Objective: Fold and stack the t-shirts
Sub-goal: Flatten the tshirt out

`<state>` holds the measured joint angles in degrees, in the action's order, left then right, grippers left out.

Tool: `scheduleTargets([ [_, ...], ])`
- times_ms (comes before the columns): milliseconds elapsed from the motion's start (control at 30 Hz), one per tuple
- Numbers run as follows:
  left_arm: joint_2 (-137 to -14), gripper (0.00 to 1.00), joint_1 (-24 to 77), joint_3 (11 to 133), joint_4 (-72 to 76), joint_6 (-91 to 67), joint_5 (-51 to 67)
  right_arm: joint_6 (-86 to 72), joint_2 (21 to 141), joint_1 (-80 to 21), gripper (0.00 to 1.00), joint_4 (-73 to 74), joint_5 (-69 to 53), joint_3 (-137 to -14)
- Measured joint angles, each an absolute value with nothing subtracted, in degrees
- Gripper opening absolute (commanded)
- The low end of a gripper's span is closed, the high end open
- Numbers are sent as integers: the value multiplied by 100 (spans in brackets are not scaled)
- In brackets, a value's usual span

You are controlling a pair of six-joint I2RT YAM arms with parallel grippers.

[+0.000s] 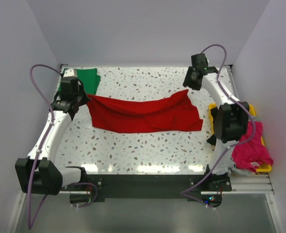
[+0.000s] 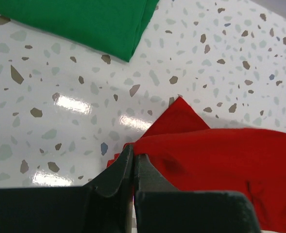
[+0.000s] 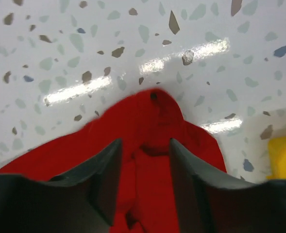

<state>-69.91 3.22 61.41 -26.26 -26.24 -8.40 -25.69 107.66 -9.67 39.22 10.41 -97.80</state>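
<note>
The large red t-shirt lies spread across the middle of the table, partly folded and wrinkled. My left gripper is shut on its left corner; in the left wrist view the jaws pinch the red cloth at its edge. My right gripper is open over the shirt's far right corner; in the right wrist view the fingers straddle a bunched red fold without closing on it. The green t-shirt lies folded at the back left and also shows in the left wrist view.
A yellow tray at the right edge holds a magenta garment and something dark; its corner shows in the right wrist view. White walls enclose the speckled table at the back and sides.
</note>
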Motion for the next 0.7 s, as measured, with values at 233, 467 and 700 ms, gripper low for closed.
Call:
scheduleTargets([
  [233,-7059,0,322,5983,-2571,-2613,-921,-2530,10908,-864,59,3962,617,-9185],
  [467,-6969,0,314,5745,-2469,-2613,-897,-2904,8573,-1063,48,2886,106,-6737],
  [700,-6895,0,311,5634,-2449,-2613,-869,-3203,9233,-1511,48,2156,-281,-6016],
])
